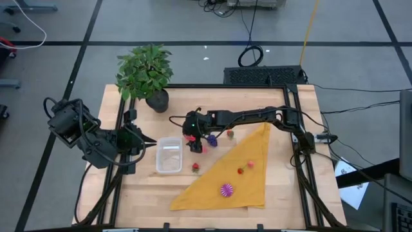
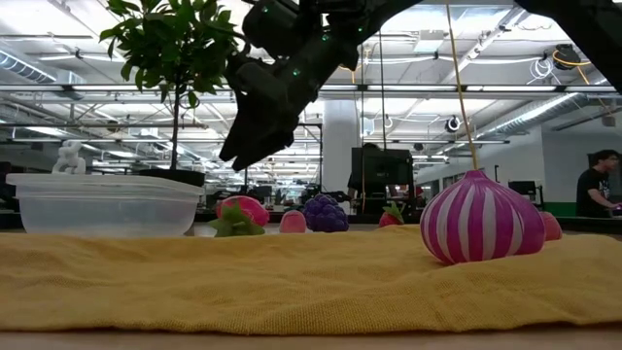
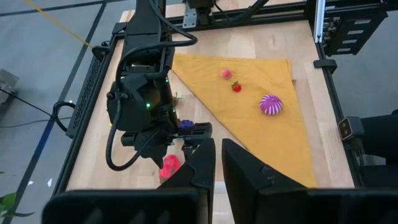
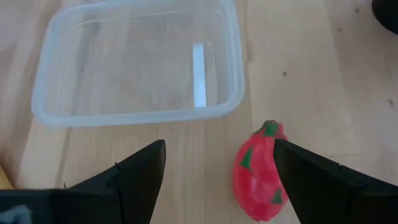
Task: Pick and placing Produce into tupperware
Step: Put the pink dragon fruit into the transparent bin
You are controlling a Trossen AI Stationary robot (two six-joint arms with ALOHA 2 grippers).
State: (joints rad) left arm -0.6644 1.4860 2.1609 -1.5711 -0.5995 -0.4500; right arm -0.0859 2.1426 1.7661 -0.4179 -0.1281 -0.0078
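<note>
My right gripper (image 4: 217, 155) is open wide and hangs just above the table next to the clear tupperware (image 4: 137, 62). A red toy fruit with green flecks (image 4: 261, 177) lies on the wood below, between the fingers and untouched. In the low view this gripper (image 2: 255, 146) ends above the fruit (image 2: 238, 216). Purple grapes (image 1: 211, 139), a strawberry (image 1: 230, 133) and another red piece (image 1: 196, 167) lie on the wood. The magenta striped ball (image 1: 226, 189), a red piece (image 1: 241, 170) and a pink piece (image 1: 250, 164) rest on the yellow cloth. My left gripper (image 1: 145, 140) waits, shut, left of the tupperware (image 1: 169, 154), which holds nothing.
A potted plant (image 1: 147, 74) stands at the table's far left. The mustard-yellow triangular cloth (image 1: 238, 174) covers the near right part of the table. A black frame rail (image 1: 299, 148) runs along the table's right edge. Bare wood (image 1: 148, 187) lies near the tupperware's near side.
</note>
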